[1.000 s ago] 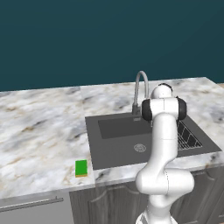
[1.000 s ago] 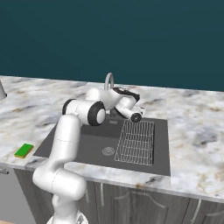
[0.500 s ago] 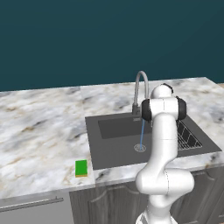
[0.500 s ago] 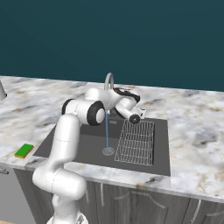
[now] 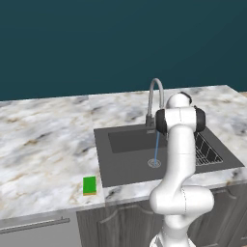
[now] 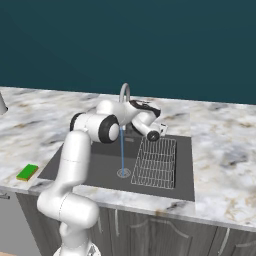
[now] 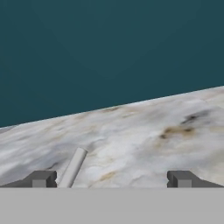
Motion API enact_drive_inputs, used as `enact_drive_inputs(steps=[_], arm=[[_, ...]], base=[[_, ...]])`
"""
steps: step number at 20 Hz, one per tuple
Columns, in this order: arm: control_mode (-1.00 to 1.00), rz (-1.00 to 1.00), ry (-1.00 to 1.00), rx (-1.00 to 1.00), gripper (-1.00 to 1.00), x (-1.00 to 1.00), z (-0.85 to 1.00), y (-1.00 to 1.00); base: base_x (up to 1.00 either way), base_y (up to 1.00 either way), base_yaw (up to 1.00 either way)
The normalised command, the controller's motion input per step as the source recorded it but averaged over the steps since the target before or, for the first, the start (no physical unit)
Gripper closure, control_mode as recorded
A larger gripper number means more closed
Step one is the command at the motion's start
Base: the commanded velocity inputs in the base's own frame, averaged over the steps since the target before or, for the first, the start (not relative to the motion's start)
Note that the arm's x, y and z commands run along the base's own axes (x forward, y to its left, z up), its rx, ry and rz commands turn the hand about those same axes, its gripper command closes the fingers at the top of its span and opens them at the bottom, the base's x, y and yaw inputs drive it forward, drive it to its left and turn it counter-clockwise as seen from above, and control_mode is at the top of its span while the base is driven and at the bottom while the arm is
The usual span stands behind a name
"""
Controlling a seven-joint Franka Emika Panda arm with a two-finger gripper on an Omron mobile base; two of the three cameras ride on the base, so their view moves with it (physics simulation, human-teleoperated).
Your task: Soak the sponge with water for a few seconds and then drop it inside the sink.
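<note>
Sink (image 5: 125, 166) set in the tabletop (image 5: 43, 140), faucet (image 5: 155, 99) at its back edge, water (image 5: 157, 147) falling from spout onto the drain (image 5: 154, 163), wire rack (image 6: 156, 161) in sink's right part, sponge (image 5: 89, 185) on tabletop left of sink, near front edge

Water running, sponge waiting on the surface!

My green sponge (image 5: 89, 185) lies flat near the front edge of the marble surface (image 5: 43, 144), just left of the sink (image 5: 125, 166), its thin orange layer along the near side. The water (image 5: 157, 146) falls as a thin, straight pale-blue stream from the curved faucet (image 5: 155, 99) onto the round drain (image 5: 154, 163) in the dark grey basin, well apart from the sponge.
</note>
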Motion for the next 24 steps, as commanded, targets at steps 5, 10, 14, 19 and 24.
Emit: enact_drive_inputs(steps=[5,10,14,19,24], arm=[[-1.0,0.0,0.0,0.01,-1.0,0.0,0.25,-0.09],[-1.0,0.0,0.0,0.03,-1.0,0.0,0.26,-0.14],[-1.0,0.0,0.0,0.03,-1.0,0.0,0.2,-0.16],[-1.0,-0.01,0.0,0.01,-1.0,-0.03,0.14,-0.27],[-1.0,-0.01,0.0,0.02,-1.0,-0.1,0.23,-0.29]], base=[[0.0,0.0,0.0],[0.0,0.0,0.0],[0.0,0.0,0.0],[0.0,0.0,0.0],[0.0,0.0,0.0]])
